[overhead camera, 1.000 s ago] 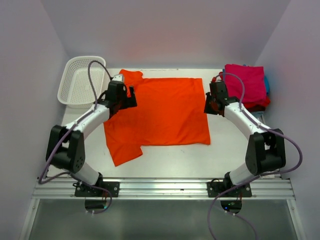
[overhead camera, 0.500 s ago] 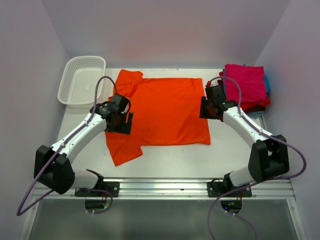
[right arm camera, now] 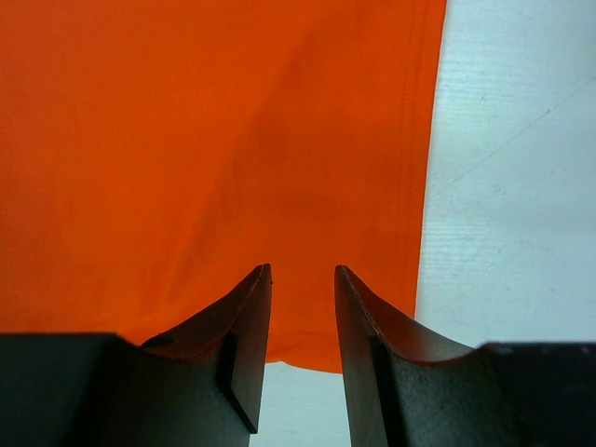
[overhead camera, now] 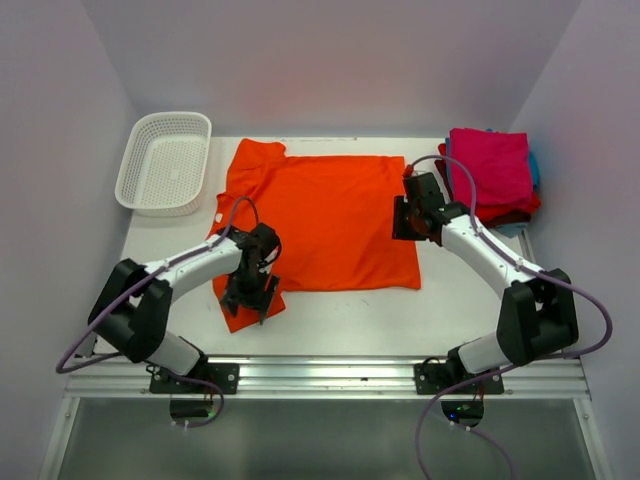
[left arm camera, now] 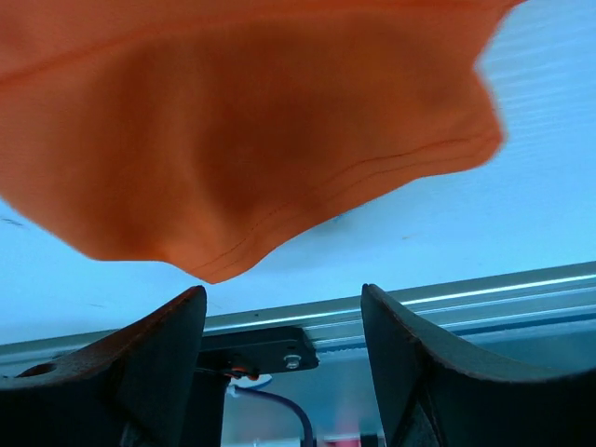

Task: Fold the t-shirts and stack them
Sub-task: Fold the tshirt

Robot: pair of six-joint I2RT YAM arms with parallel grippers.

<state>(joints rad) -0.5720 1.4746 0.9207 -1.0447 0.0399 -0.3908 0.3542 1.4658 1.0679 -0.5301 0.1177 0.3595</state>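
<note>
Two tools: the left tool (left arm camera: 284,296) stood wide apart with nothing between its jaws; the right tool (right arm camera: 303,272) showed only a narrow gap and gripped nothing.
Orange t-shirt (overhead camera: 330,215): it lay spread flat on the middle of the bench (overhead camera: 340,315), sleeves to the left.
Folded stack (overhead camera: 490,170): it sat at the far right corner, pink on top.
Left position: low at the near sleeve (left arm camera: 261,168), the hem just ahead of the jaws.
Right position: over the shirt's right edge.
Step judged: taking hold of the edges for a fold.
Done well: the left jaws needed to straddle the sleeve hem and close fully before lifting.
Risk: a shallow pinch looked likely to slip.
</note>
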